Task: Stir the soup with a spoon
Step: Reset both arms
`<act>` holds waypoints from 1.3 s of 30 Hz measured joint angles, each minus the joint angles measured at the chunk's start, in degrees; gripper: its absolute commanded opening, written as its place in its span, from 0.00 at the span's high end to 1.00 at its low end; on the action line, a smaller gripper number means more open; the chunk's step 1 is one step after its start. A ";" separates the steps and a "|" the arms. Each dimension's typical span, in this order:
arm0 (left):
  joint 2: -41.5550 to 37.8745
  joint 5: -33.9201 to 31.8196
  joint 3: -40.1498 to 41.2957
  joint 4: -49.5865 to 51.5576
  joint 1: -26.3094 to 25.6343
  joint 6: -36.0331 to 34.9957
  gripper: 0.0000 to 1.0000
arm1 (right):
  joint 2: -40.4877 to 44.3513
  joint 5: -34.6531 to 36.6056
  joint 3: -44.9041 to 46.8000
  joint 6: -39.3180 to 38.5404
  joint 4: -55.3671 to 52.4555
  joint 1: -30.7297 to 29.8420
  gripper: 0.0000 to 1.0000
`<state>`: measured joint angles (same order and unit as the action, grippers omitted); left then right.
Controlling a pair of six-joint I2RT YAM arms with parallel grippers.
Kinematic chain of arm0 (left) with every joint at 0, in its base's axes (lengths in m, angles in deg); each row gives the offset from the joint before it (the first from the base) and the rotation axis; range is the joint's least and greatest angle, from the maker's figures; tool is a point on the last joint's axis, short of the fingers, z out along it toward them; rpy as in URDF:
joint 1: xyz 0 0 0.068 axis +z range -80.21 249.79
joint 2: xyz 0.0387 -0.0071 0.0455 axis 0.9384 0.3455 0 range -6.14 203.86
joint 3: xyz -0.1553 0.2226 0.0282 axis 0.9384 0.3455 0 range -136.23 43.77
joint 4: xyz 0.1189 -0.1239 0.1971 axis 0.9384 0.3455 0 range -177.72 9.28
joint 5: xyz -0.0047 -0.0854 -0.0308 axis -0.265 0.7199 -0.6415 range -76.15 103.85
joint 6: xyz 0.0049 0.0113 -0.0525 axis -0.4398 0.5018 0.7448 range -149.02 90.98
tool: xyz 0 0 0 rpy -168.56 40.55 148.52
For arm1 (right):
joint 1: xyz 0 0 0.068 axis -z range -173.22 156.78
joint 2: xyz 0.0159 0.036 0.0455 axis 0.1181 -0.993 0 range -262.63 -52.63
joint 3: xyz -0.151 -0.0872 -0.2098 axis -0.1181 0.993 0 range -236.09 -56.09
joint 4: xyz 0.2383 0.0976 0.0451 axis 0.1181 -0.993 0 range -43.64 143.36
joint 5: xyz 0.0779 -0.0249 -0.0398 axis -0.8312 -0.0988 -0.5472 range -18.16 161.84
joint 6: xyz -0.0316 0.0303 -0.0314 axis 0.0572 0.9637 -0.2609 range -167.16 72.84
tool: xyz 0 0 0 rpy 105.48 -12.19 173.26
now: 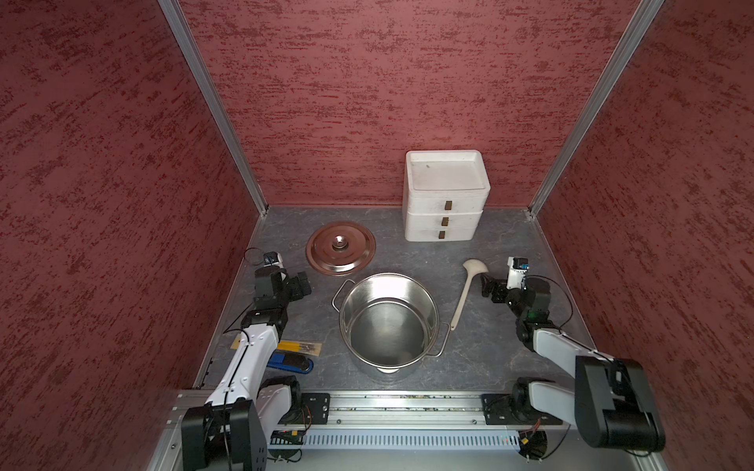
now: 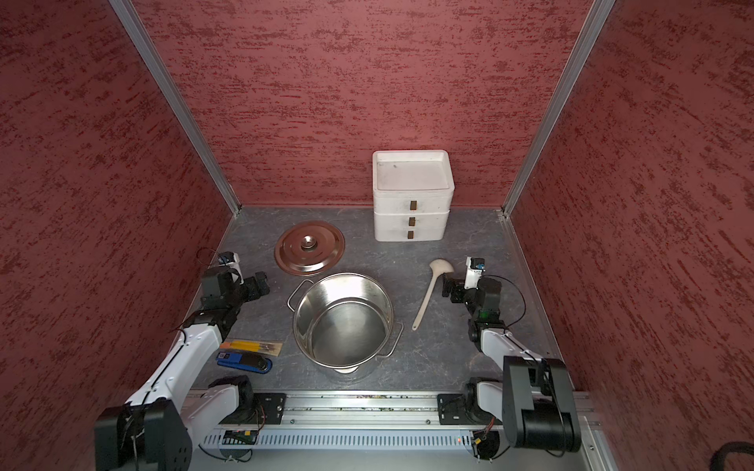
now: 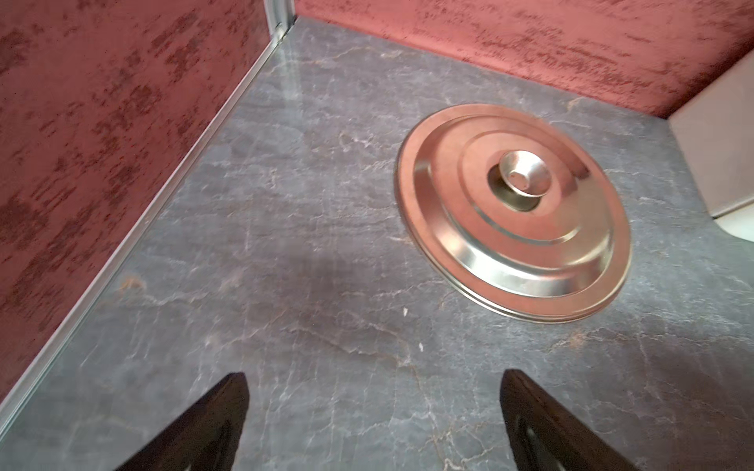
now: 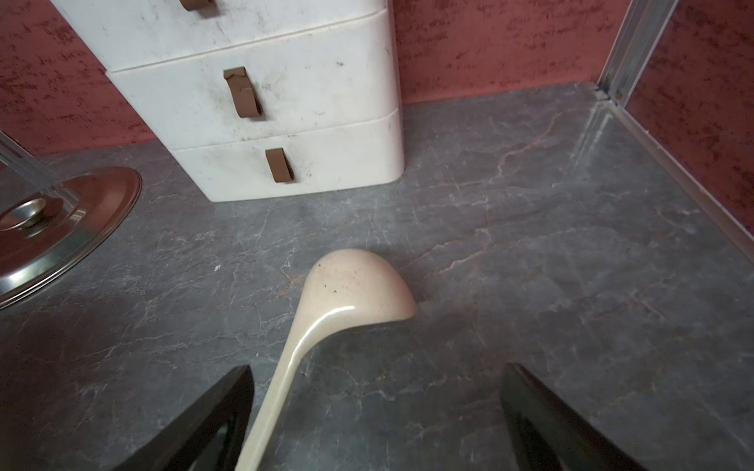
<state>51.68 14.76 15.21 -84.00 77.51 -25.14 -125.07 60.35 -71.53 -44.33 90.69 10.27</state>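
The cream-white spoon (image 1: 465,297) (image 2: 428,297) lies flat on the grey table, just right of the steel pot (image 1: 424,301) (image 2: 377,301). Its bowl (image 4: 359,285) is face down toward the back, and its handle end is near the pot's right handle. No soup is in view; the pot's inside shows bare steel. My right gripper (image 1: 487,287) (image 2: 449,287) (image 4: 377,367) is open just right of the spoon. In the right wrist view the handle passes between the fingers close to one of them, untouched. My left gripper (image 1: 302,283) (image 2: 261,283) (image 3: 373,373) is open and empty, left of the pot.
The pot's lid (image 1: 340,248) (image 3: 514,212) lies knob-up behind the pot to the left. A white three-drawer unit (image 1: 444,195) (image 4: 285,102) stands at the back wall. A yellow packet (image 1: 300,346) and a blue-and-black tool (image 1: 291,362) lie front left. Red walls enclose three sides.
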 measured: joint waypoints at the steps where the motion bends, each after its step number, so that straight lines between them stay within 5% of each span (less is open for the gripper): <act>1: 0.33 1.01 0.83 -2.38 0.00 -0.37 0.00 | -1.60 0.66 0.48 -0.37 2.54 -0.35 0.02; 7: 3.15 5.14 5.38 -14.60 0.04 -2.25 0.00 | -15.93 4.22 -0.85 -1.62 15.91 -1.29 0.02; 24: 25.94 11.69 9.57 -50.84 -0.55 -2.01 0.00 | -16.55 8.33 -5.95 -2.27 15.04 -2.56 0.02; 39: 29.81 4.26 7.45 -53.35 -5.44 -3.80 0.00 | -16.55 8.70 -5.95 -2.27 15.04 -2.69 0.02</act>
<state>81.50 19.02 22.66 -137.35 72.07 -28.95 -141.62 69.05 -77.48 -46.60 105.72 7.58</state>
